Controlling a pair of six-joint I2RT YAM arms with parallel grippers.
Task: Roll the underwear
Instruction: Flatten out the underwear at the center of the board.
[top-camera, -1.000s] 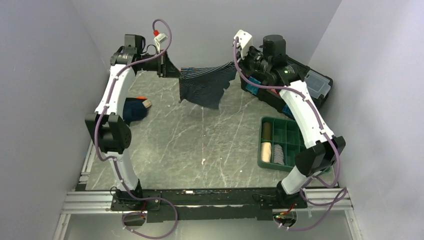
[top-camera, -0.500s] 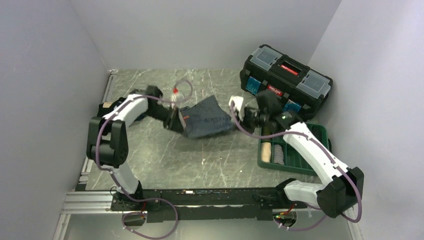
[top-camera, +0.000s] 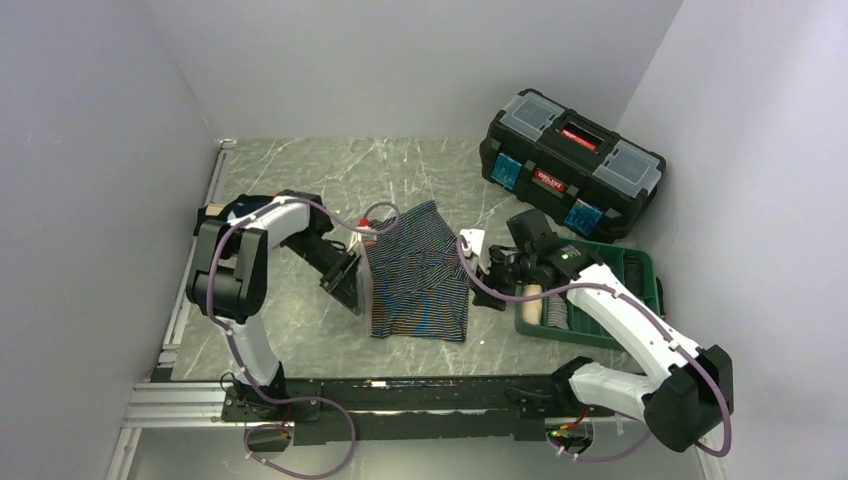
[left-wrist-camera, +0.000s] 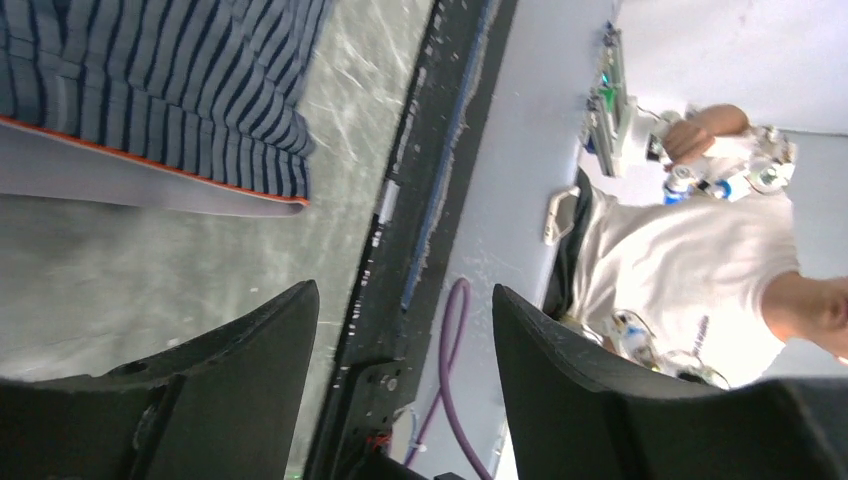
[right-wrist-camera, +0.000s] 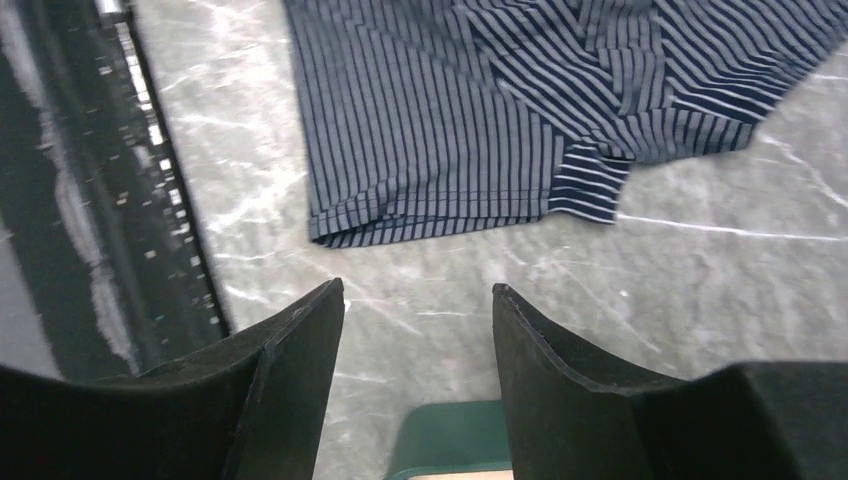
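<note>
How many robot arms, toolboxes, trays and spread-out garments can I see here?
Robot arms: 2, left arm and right arm
Black toolbox: 1
Green tray: 1
Striped underwear, spread flat: 1
Total: 5

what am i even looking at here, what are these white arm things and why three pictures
These are two robot arms bolted to the near edge of a table. The wide picture looks down from above and behind them. The other two come from a camera on each wrist, so the black prongs at the bottom are that arm's own fingers. Striped navy underwear lies spread flat between the left gripper and the right gripper. Both are open and hold nothing. On the right are a green tray and a black toolbox.
</note>
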